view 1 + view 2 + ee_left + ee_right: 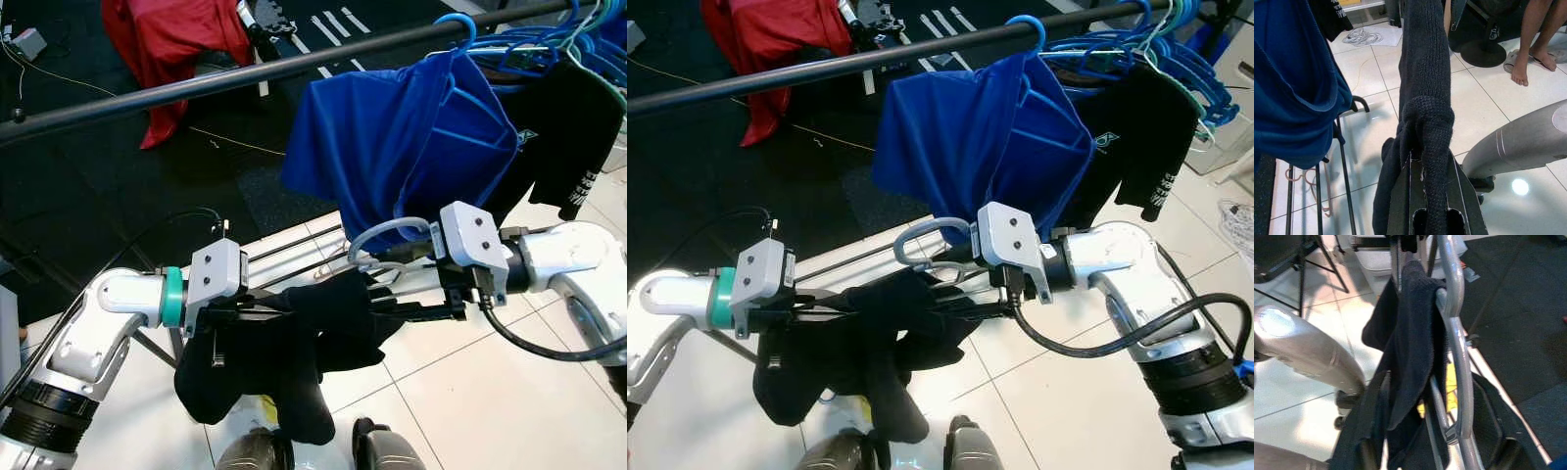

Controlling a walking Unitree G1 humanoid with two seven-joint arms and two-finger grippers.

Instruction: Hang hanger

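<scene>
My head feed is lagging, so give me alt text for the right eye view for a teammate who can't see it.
The left gripper holds a black garment and the right gripper is open around a grey hanger, left gripper and right gripper facing each other, below a black rail. A blue shirt on a blue hanger hangs from the rail above, beside more blue hangers.

Two silver arms with black ribbed elbow collars. Left arm (93, 338): teal ring at the wrist, grey camera block with two screws, thin black cable. Right arm (1136, 284): matching two-screw block, thick black cable looping below. Long black fingers (1400, 196).
</scene>
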